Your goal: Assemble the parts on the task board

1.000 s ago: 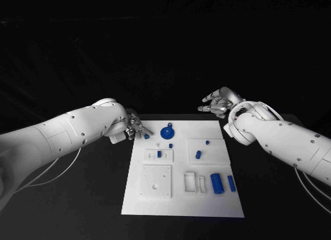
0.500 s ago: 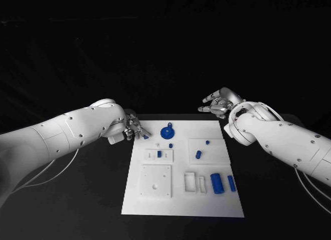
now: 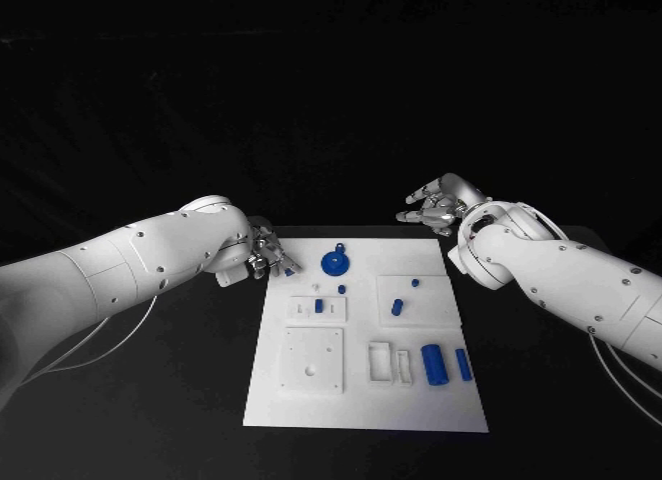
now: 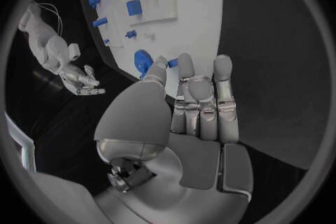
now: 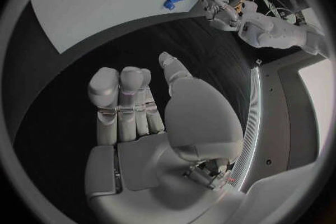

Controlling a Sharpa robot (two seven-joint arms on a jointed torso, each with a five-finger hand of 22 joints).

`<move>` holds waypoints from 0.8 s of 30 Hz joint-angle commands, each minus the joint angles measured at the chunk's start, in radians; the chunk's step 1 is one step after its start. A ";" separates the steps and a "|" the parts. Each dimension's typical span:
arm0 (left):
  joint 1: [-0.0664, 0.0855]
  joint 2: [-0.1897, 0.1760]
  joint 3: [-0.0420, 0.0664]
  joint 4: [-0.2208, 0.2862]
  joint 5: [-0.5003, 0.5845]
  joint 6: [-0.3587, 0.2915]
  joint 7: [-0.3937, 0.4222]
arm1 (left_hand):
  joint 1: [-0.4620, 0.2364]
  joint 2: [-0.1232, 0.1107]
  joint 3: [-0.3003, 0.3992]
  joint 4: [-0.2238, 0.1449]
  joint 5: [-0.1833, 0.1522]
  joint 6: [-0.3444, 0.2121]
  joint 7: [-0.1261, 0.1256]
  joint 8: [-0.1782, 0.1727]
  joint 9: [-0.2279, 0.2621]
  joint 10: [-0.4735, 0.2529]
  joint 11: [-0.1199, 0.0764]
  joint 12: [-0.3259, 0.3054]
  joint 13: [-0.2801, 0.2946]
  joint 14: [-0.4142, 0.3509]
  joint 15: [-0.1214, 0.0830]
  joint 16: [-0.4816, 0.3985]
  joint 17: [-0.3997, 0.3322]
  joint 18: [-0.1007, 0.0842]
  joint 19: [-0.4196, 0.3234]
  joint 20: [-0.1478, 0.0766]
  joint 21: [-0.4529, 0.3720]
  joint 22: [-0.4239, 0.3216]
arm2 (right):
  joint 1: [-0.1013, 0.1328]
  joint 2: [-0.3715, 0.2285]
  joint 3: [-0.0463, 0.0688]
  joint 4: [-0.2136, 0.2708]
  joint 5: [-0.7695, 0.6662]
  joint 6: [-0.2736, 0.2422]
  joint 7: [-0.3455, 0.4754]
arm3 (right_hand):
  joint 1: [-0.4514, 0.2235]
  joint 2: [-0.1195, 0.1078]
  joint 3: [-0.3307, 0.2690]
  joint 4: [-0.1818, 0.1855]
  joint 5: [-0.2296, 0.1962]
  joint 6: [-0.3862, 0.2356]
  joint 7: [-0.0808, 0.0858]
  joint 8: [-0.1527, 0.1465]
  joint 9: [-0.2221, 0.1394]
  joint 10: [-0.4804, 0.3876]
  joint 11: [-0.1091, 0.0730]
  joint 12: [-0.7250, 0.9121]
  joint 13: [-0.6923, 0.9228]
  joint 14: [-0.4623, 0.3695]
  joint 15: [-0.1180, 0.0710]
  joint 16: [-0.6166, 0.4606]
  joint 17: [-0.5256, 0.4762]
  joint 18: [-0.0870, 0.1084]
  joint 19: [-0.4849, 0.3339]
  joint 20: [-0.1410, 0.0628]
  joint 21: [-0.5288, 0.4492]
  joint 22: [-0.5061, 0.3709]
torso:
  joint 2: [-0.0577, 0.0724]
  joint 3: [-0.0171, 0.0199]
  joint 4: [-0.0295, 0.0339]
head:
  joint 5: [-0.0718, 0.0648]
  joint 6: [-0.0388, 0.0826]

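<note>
We see the white task board (image 3: 363, 400) lying in the middle of the black table (image 3: 158, 400), with small blue parts (image 3: 435, 364) scattered on it, among them a round blue disc (image 3: 336, 265) near its far edge. The left hand (image 3: 262, 256) sits at the board's far left corner, pinching a small blue peg (image 3: 291, 271) in its fingertips. The right hand (image 3: 436, 207) hovers beyond the far right corner, fingers loosely spread and holding nothing.

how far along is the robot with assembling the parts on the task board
Early, as far as I can tell. Blue pegs stand in the task board; two blue cylinders and the blue gear lie loose. The left robot hand pinches a small blue part at the board's corner. The right robot hand hovers open, holding nothing.
</note>
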 commanded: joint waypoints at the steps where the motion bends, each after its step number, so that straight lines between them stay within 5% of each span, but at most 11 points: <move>1: 0.000 0.000 0.001 0.005 0.025 0.015 0.012 | 0.004 0.024 -0.009 -0.016 0.005 0.003 -0.008 0.000 0.003 0.044 0.003 -0.002 0.001 -0.007 -0.002 0.002 0.000 -0.001 -0.002 -0.002 -0.004 0.019 | -0.001 0.001 0.000 0.000 -0.002 0.012 0.004 | -0.007 -0.004 0.001 0.006 0.002 -0.005 0.001 -0.003 -0.001 0.003 -0.001 -0.001 -0.001 0.009 0.000 -0.004 0.000 0.014 0.060 0.000 -0.004 0.104 | 0.000 -0.0002 0.0005 | 0.000 -0.001; 13: 0.000 -0.004 0.001 0.011 0.031 0.009 0.013 | 0.061 0.102 -0.006 -0.062 0.034 0.003 -0.017 0.000 0.020 0.045 0.000 -0.003 -0.001 -0.006 -0.003 0.003 0.001 -0.002 -0.003 -0.003 -0.002 0.020 | -0.001 0.000 0.000 -0.001 -0.002 0.012 0.004 | -0.007 -0.004 0.001 0.006 0.002 -0.005 0.001 -0.003 -0.001 0.003 -0.001 -0.001 -0.001 0.009 0.000 -0.004 0.000 0.014 0.060 0.000 -0.004 0.104 | 0.000 0.0003 -0.0006 | -0.001 0.000; 24: 0.000 -0.009 0.001 0.012 0.031 0.003 0.010 | 0.071 0.124 0.008 -0.086 0.099 -0.007 -0.017 0.001 0.033 0.045 0.000 -0.004 -0.005 -0.006 -0.002 0.003 0.001 0.001 -0.004 -0.002 -0.001 0.019 | -0.001 -0.001 0.000 0.000 -0.001 0.012 0.005 | -0.008 -0.003 0.002 0.007 0.002 -0.005 0.001 -0.003 -0.001 0.003 -0.001 0.000 -0.001 0.010 -0.001 -0.004 0.000 0.014 0.060 0.000 -0.004 0.104 | 0.000 -0.0001 0.0005 | -0.002 0.000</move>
